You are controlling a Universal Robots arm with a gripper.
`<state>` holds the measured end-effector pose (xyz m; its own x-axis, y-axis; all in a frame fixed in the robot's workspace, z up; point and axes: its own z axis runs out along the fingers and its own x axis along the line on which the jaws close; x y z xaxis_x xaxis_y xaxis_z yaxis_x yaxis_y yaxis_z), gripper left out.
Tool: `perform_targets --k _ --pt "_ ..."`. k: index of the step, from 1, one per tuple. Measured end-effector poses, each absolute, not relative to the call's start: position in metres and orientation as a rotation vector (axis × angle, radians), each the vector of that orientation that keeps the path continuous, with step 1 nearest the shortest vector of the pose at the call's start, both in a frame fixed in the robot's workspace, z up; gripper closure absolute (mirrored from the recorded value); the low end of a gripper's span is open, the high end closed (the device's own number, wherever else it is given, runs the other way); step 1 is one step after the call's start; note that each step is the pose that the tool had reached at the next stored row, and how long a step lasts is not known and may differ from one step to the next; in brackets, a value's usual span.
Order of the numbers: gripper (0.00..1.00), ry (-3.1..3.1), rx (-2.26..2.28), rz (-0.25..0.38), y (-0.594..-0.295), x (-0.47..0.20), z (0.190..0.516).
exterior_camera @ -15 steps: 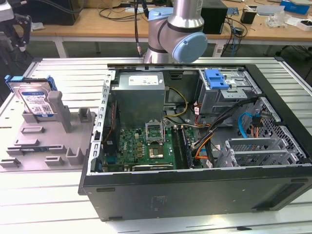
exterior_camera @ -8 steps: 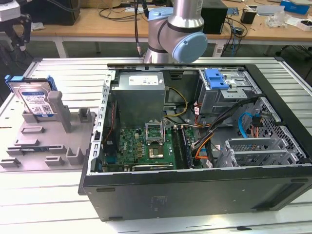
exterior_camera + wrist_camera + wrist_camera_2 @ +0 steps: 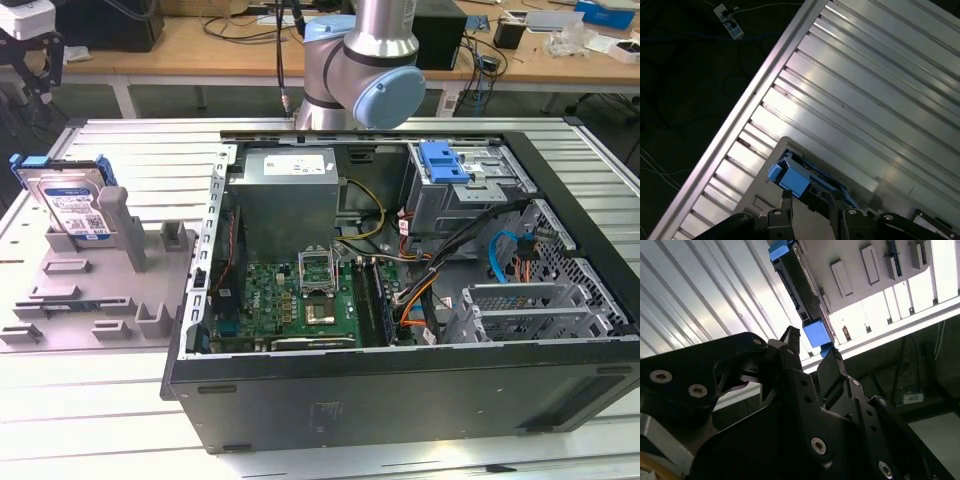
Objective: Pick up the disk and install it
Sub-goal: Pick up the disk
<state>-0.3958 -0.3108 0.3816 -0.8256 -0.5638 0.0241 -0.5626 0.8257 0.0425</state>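
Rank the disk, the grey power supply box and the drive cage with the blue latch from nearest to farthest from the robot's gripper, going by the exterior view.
1. The disk, upright on the fixture plate at the exterior view's left, just below the gripper.
2. The power supply box, mid-picture inside the computer case.
3. The drive cage, toward the exterior view's right.

Ribbed metal table (image 3: 130, 150) — open computer case (image 3: 400, 400) at centre, grey fixture plate (image 3: 100, 290) beside it
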Motion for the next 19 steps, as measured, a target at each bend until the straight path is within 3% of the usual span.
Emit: perform_targets --k 19 --pt "0.58 -2.75 1.423 -0.04 -0.3108 -0.3958 0.3812"
